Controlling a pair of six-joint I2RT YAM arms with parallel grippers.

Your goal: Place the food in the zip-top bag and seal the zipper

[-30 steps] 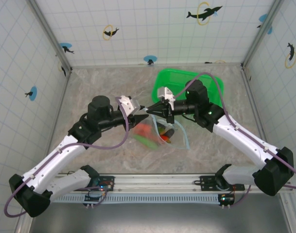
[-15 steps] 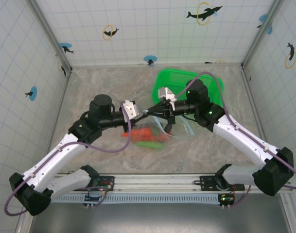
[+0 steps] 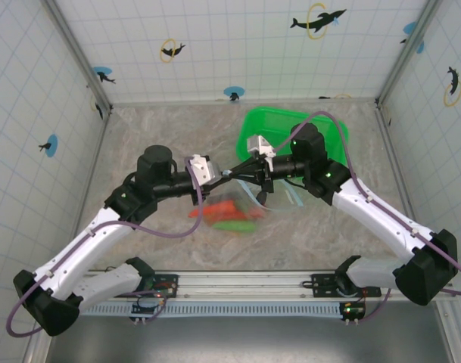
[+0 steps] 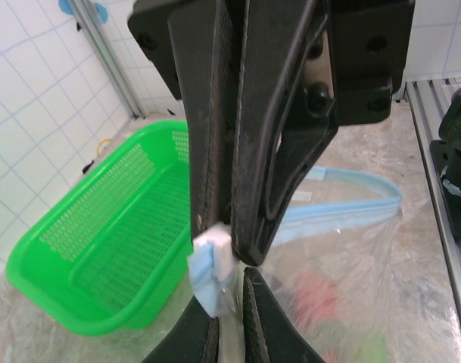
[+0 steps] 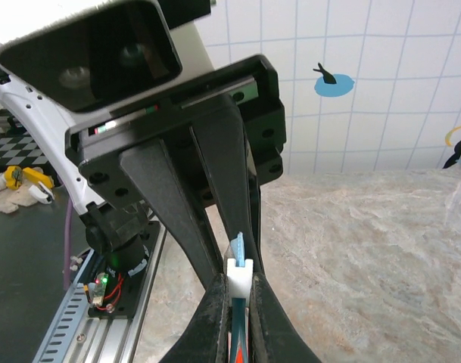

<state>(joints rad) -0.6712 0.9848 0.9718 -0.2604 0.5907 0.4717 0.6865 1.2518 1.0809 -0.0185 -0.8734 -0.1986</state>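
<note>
- Marbled grey table (image 3: 139,136) inside white tiled walls (image 3: 215,45) with dolphin stickers: from the top camera, a green basket (image 3: 272,125) sits at the far right, partly under the right arm.
- Just near of the basket, the left gripper (image 3: 227,175) and right gripper (image 3: 239,171) meet tip to tip at mid-table. The zip-top bag (image 3: 253,200) hangs and spreads below them.
- The food (image 3: 228,208) shows through the plastic as a red-orange piece with a green one just nearer. No toy pieces show on the bare table or on the visible parts of the basket, so I judge the loading done.
- From the left wrist, the right gripper's fingers (image 4: 215,189) are pressed together on a pale blue and white end of the zipper (image 4: 366,187). The left gripper's tips come up from below and nearly touch them.
- To the right of that pinch the blue strip bows out in a loop, with its two runs apart. The mouth therefore looks open along most of its length, and sealing appears to be what remains.
- Blurred red and green shapes lie low inside the bag, and the basket floor to the left shows nothing in it.
- From the right wrist, the right gripper's fingers (image 5: 215,318) are clamped on a small white tab with a sliver of blue strip rising from it. The left gripper's fingers close on the same strip directly above.
- Both grips sit at one end of the strip. My guess is that the closing run along the mouth has barely started, if at all.
</note>
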